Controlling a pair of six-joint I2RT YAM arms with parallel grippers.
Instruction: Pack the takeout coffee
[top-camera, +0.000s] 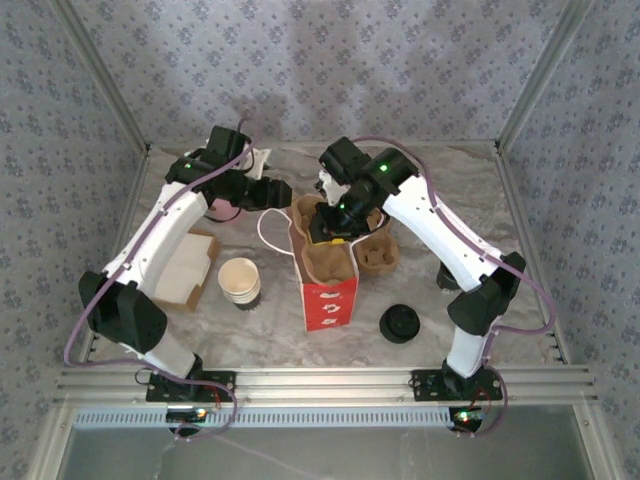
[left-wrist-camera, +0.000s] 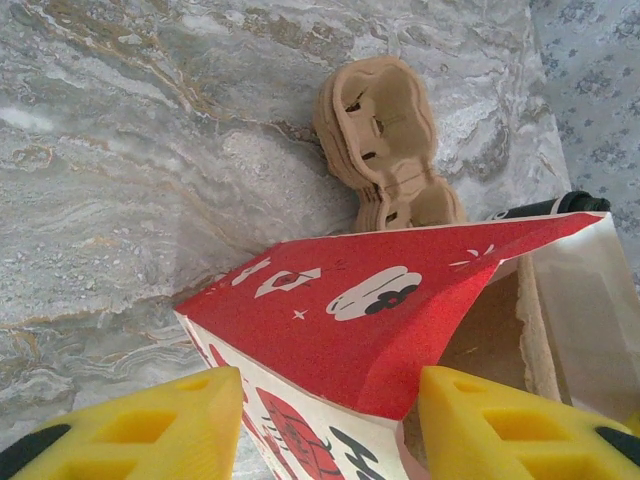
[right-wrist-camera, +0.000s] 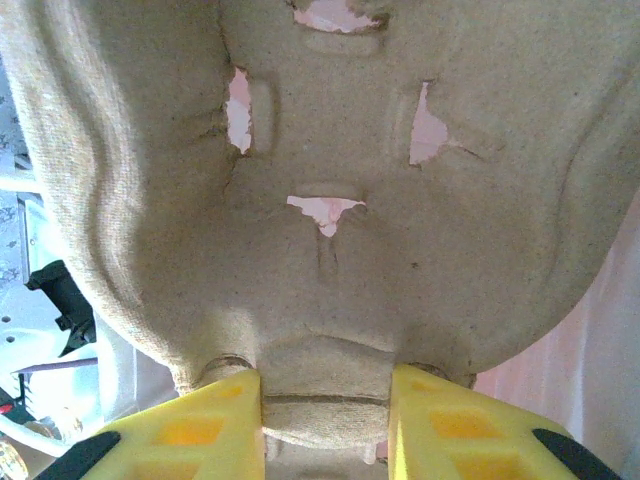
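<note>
- The takeout coffee (top-camera: 240, 281) stands upright on the table (top-camera: 450, 200), its long axis vertical and its wide mouth pointing up at the top camera, with the walls narrowing toward the base.
- It sits left of the red-and-white paper bag (top-camera: 328, 296), between the bag and a shallow cardboard box (top-camera: 186, 268), and touches neither.
- A round black lid (top-camera: 399, 323) lies flat on the table right of the bag, well apart from the cup.
- A dark band shows at the cup's foot. Whether it is shadow or part of the cup cannot be told.
- The right end effector (top-camera: 333, 232) is clenched on the middle bridge of a pulp cup carrier (top-camera: 328, 260), which sits in the bag's open mouth. In the right wrist view its fingers (right-wrist-camera: 225, 420) press that bridge from both sides, and the carrier (right-wrist-camera: 330, 150) blocks nearly everything beyond it.
- The left end effector (top-camera: 278, 192) is released. In the left wrist view its yellow fingers (left-wrist-camera: 180, 420) stand apart, straddling the bag's upper corner (left-wrist-camera: 330, 320), with a sliver of gap beside one of them.
- A stack of more carriers (top-camera: 378, 255) lies on the table just beside the bag, and the bag's edge covers its near end in the left wrist view (left-wrist-camera: 385, 130).
- The bag's inside is mostly hidden by the held carrier and the right arm.
- A thin white loop (top-camera: 264, 232) sticks out from the bag's left top edge. It is the bag's handle.
</note>
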